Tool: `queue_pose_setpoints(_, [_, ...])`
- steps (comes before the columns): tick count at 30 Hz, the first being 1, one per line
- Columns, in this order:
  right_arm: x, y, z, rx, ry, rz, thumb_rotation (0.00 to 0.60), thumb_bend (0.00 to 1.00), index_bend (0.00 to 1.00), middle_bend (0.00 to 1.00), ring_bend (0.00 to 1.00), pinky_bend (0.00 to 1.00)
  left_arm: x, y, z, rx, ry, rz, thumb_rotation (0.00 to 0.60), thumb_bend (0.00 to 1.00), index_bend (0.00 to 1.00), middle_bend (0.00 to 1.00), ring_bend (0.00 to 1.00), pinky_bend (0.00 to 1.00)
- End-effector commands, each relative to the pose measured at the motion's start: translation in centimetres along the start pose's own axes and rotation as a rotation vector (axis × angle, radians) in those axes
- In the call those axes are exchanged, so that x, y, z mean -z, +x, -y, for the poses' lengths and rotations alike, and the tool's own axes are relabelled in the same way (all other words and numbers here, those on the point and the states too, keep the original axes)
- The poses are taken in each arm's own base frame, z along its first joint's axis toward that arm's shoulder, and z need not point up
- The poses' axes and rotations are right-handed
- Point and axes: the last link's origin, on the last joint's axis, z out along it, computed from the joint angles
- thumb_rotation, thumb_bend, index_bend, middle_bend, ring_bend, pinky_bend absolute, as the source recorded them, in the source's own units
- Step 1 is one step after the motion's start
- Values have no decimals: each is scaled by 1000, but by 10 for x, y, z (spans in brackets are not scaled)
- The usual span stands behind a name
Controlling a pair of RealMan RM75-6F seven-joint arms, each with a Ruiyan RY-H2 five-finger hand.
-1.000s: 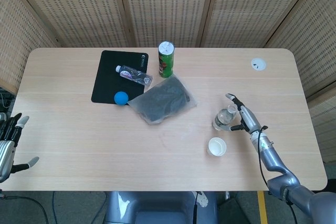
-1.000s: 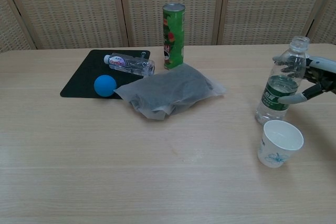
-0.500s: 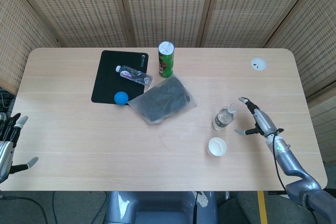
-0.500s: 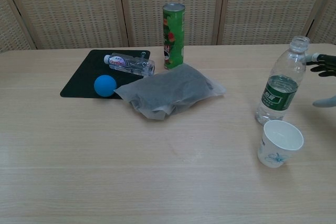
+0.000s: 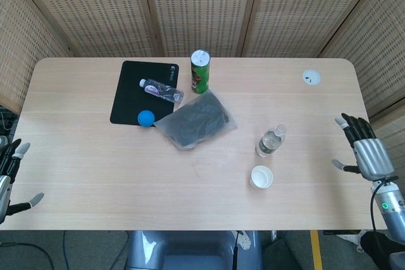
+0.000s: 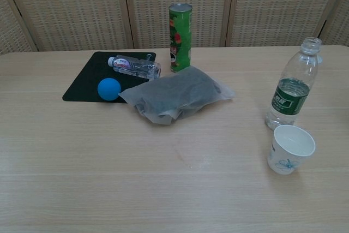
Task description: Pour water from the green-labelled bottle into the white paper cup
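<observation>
Green-labelled bottle (image 6: 291,91) stood uncapped, part-filled, beside white paper cup (image 6: 290,149), right hand (image 5: 365,153) spread, empty, left hand (image 5: 9,173) likewise.

1. I see a big light wood table (image 5: 95,150).
2. A black mat (image 5: 130,96) lies flat on it, far back on my left.
3. A tall green can (image 6: 180,37) stands up right beside the mat.
4. A gray bag (image 6: 177,97) lies in front of the can.
5. The green-labelled bottle (image 6: 291,92) stands up on my right, with no cap on.
6. The white paper cup (image 6: 290,149) stands just in front of that bottle.
7. A small white round thing (image 5: 311,78) sits far back on the right.
</observation>
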Motion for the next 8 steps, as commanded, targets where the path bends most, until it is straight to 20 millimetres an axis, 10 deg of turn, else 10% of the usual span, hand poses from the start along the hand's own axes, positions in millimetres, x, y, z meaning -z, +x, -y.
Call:
queue_pose_setpoints(1, [28, 15, 14, 85, -8, -73, 600, 0, 0, 0, 0, 0, 1, 1, 1, 1, -1, -1, 600, 124, 0, 0, 0, 0])
queue_pose_setpoints(8, [45, 14, 36, 140, -73, -15, 600, 0, 0, 0, 0, 0, 1, 2, 2, 6, -1, -2, 600, 124, 0, 0, 0, 0])
